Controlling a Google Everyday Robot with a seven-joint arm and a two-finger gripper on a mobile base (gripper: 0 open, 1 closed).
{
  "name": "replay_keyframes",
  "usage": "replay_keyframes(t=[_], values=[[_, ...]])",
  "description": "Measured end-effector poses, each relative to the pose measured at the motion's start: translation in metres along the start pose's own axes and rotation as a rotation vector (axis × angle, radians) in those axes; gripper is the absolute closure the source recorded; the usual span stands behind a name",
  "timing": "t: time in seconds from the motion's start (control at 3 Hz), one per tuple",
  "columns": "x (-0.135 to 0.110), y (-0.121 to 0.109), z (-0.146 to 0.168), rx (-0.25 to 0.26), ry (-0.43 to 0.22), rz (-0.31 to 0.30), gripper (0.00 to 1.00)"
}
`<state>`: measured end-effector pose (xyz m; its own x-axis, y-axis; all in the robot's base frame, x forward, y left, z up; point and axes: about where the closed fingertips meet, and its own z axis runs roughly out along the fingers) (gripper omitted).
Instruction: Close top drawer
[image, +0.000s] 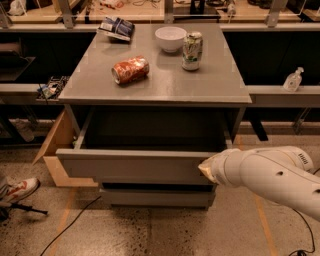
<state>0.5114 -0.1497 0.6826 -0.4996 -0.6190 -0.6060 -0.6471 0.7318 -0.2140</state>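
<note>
The top drawer (130, 166) of the grey cabinet (160, 85) stands pulled out, its plain flat front facing me and its inside dark. My white arm comes in from the right. The gripper (206, 170) is at the arm's tip, against the right end of the drawer front. A lower drawer front (155, 196) shows beneath it.
On the cabinet top lie a red can on its side (130, 69), an upright pale can (192, 50), a white bowl (170, 38) and a dark packet (116, 27). A cardboard box (59, 150) stands left of the cabinet. A shoe (17, 189) and cables lie on the floor.
</note>
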Motion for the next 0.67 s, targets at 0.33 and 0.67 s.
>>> replay_keyframes(t=[0.33,0.67], values=[[-0.016,-0.017,0.019,0.017,-0.057,0.013,1.00],[-0.034,-0.030,0.041,0.007,-0.104,0.014,1.00]])
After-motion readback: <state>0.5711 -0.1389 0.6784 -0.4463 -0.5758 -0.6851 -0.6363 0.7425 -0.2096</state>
